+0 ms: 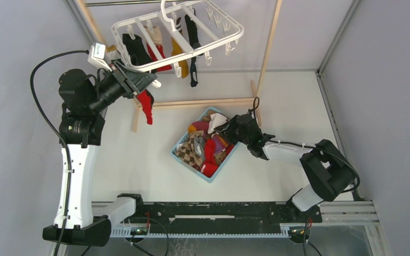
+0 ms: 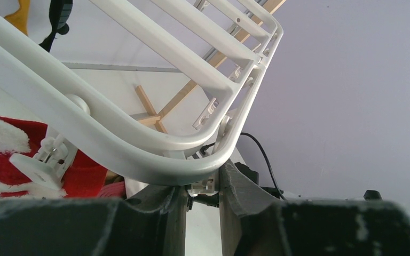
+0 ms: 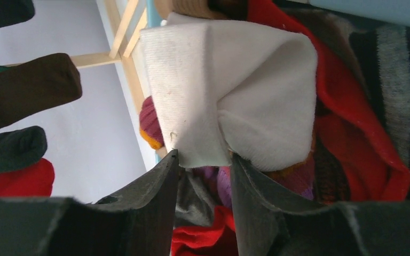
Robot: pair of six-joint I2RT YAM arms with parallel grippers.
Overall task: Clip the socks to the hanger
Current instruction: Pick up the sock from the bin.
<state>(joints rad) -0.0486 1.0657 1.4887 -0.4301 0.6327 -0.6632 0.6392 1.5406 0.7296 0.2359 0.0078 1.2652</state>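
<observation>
The white hanger (image 1: 234, 21) hangs tilted at the top, with black, red and mustard socks (image 1: 180, 56) clipped to it. My left gripper (image 1: 141, 82) is at its near left corner. In the left wrist view the hanger's frame (image 2: 139, 144) lies over the fingers, and the gripper (image 2: 203, 184) is shut on a small white clip (image 2: 207, 186). A red sock (image 1: 147, 104) dangles just below it. My right gripper (image 1: 228, 130) is in the basket and part open around a folded white sock (image 1: 217, 120). The white sock's (image 3: 235, 85) lower edge sits between that gripper's (image 3: 205, 157) tips.
A light-blue basket (image 1: 189, 165) holds several loose socks (image 1: 208, 152), red, argyle, purple and grey. The wooden rack (image 1: 267, 48) stands around the hanger, and its base bar (image 1: 203, 101) lies on the table behind the basket. Grey walls close in both sides.
</observation>
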